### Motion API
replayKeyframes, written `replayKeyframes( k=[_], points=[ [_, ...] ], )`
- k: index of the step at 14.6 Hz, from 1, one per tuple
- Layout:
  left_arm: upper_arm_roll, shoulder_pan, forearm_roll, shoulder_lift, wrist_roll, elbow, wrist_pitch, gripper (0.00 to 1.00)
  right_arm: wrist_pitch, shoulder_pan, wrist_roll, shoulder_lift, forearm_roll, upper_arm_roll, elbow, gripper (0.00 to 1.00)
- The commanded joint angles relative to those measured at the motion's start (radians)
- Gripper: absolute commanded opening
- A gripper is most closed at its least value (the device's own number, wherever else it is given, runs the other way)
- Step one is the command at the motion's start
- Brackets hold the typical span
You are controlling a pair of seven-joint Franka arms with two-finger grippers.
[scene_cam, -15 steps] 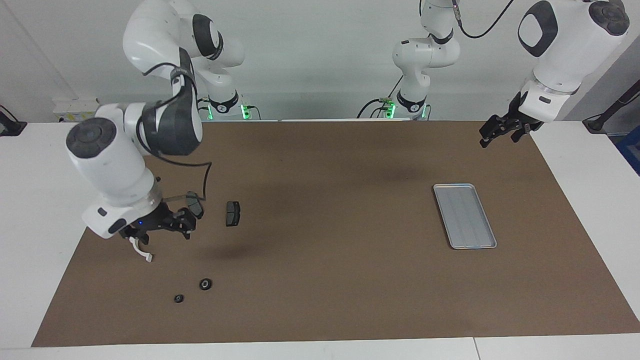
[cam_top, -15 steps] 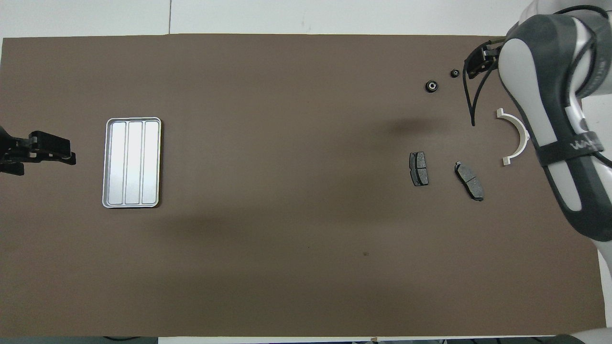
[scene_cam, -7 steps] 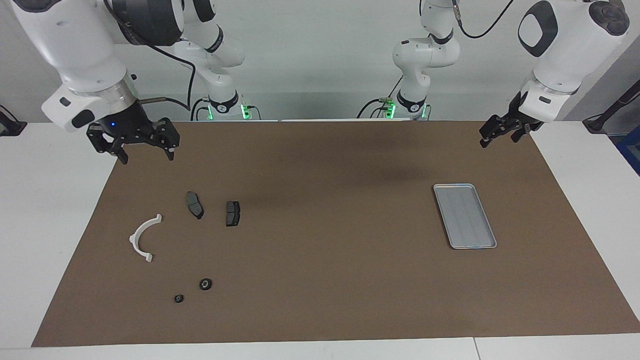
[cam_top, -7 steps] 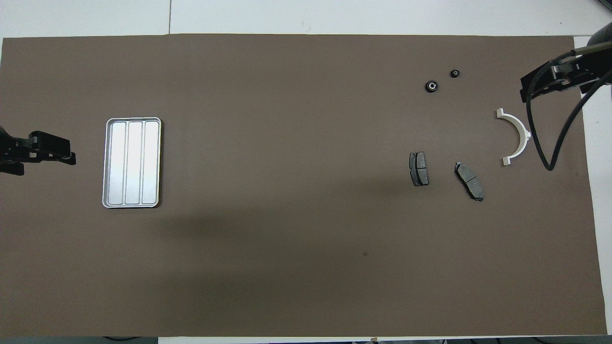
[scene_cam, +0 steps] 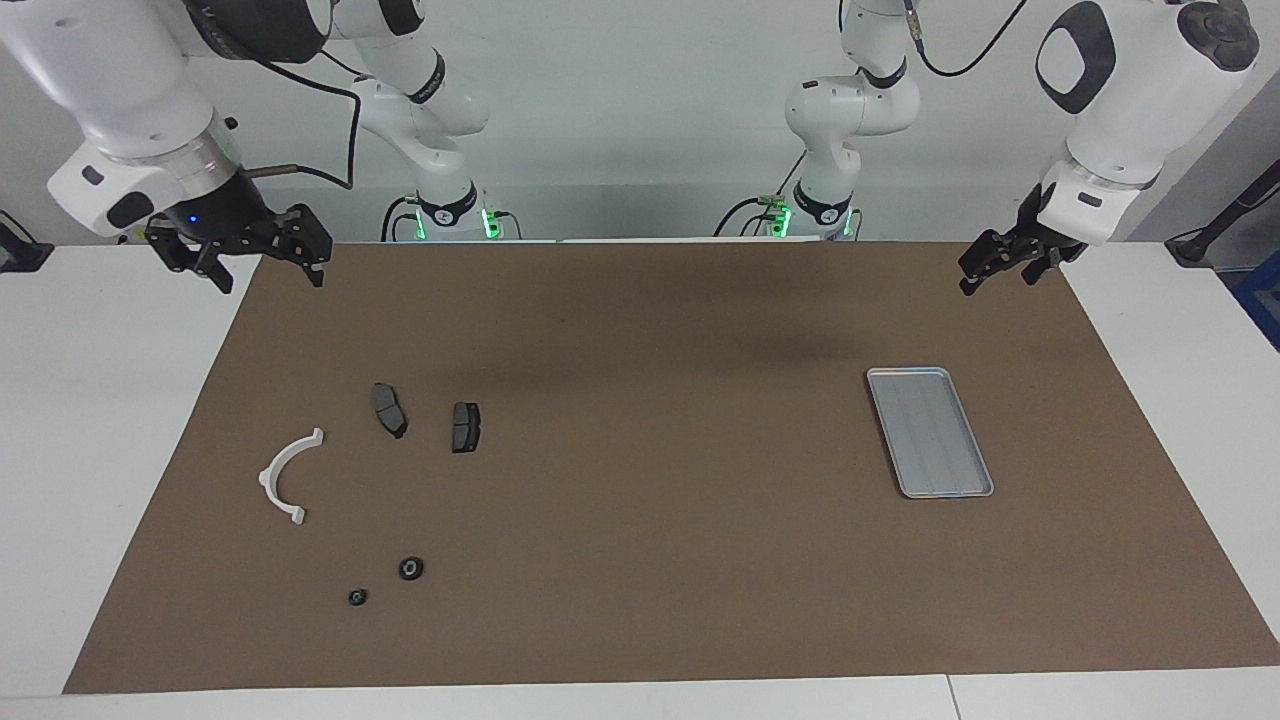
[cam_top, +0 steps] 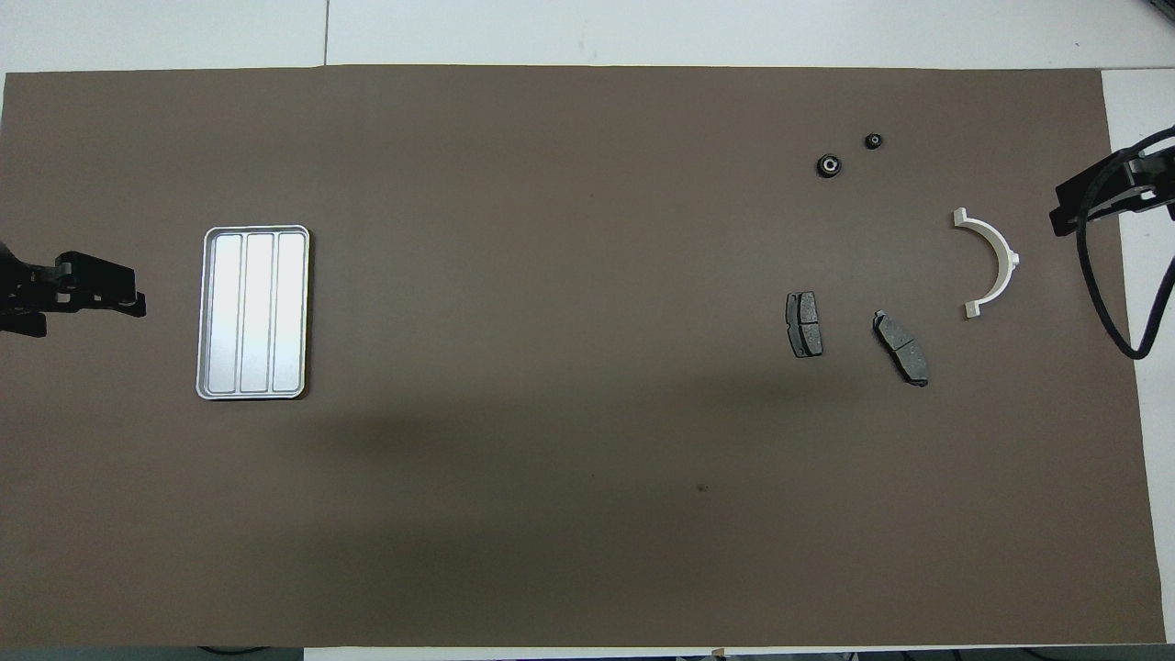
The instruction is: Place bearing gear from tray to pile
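Tray (scene_cam: 930, 432): bare silver metal with lengthwise ridges, nothing on it, toward the left arm's end of the mat (scene_cam: 660, 480).
Gears: two small dark round parts lie on the mat toward the right arm's end, the larger gear (scene_cam: 411, 568) and the smaller gear (scene_cam: 357, 597) near each other; both are off the tray, so the move looks done.
Pile: white bracket (scene_cam: 288, 476) and two dark pads (scene_cam: 389, 410), (scene_cam: 466, 427); the gears sit farther from the robots than these, apart from them.
Right gripper (scene_cam: 262, 267): raised over the mat's right-hand end, fingers spread, holding nothing.
Left gripper (scene_cam: 1000, 265): raised over the mat's left-hand end, level with the tray, jaws apart, empty; this arm waits.
Handling, as a guess: the gear looks like a stiff, dense metal ring, small and low, with a smooth rim that may slip or roll if tipped on edge.
Hold: pinch across the outer rim from above, fingers straddling the ring; the centre hole seems too small for a finger.
Risk: being so low, it leaves little height above the mat for the fingertips to close on.
Fragility: none apparent; a short drop should not harm it.
Writing: none readable on the parts, tray or mat.
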Motion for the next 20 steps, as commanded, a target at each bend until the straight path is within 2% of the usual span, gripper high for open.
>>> replayKeyframes(
  k=[1, 3, 4, 5, 7, 8, 9, 14, 20],
  points=[
    [0.000, 0.001, -0.006, -0.021, 0.005, -0.011, -0.012, 1.00, 0.003, -0.019, -0.024, -0.004, 0.006, 0.017, -0.009, 1.00],
    [0.000, 0.001, -0.006, -0.021, 0.005, -0.011, -0.012, 1.00, 0.005, -0.014, -0.024, -0.016, 0.006, 0.017, -0.007, 1.00],
    [0.000, 0.001, -0.006, -0.022, 0.005, -0.011, -0.012, 1.00, 0.020, -0.012, -0.024, -0.048, 0.010, 0.016, -0.027, 1.00],
    [0.000, 0.001, -0.006, -0.023, 0.005, -0.011, -0.012, 1.00, 0.052, -0.014, -0.026, -0.100, 0.017, 0.016, -0.089, 1.00],
    [0.000, 0.001, -0.006, -0.023, 0.005, -0.011, -0.012, 1.00, 0.222, -0.026, -0.028, -0.272, 0.028, 0.016, -0.362, 1.00],
    [0.000, 0.001, -0.006, -0.021, 0.005, -0.011, -0.012, 1.00, 0.277, -0.025, -0.028, -0.332, 0.029, 0.016, -0.459, 1.00],
    [0.000, 0.001, -0.006, -0.021, 0.005, -0.011, -0.012, 1.00, 0.278, -0.025, -0.028, -0.349, 0.029, 0.016, -0.489, 1.00],
    [0.000, 0.001, -0.006, -0.022, 0.005, -0.011, -0.012, 1.00, 0.276, -0.009, -0.015, -0.395, 0.055, 0.016, -0.530, 1.00],
    [0.000, 0.001, -0.006, -0.023, 0.005, -0.011, -0.012, 1.00, 0.259, 0.017, 0.012, -0.380, 0.100, -0.014, -0.532, 1.00]
  ],
)
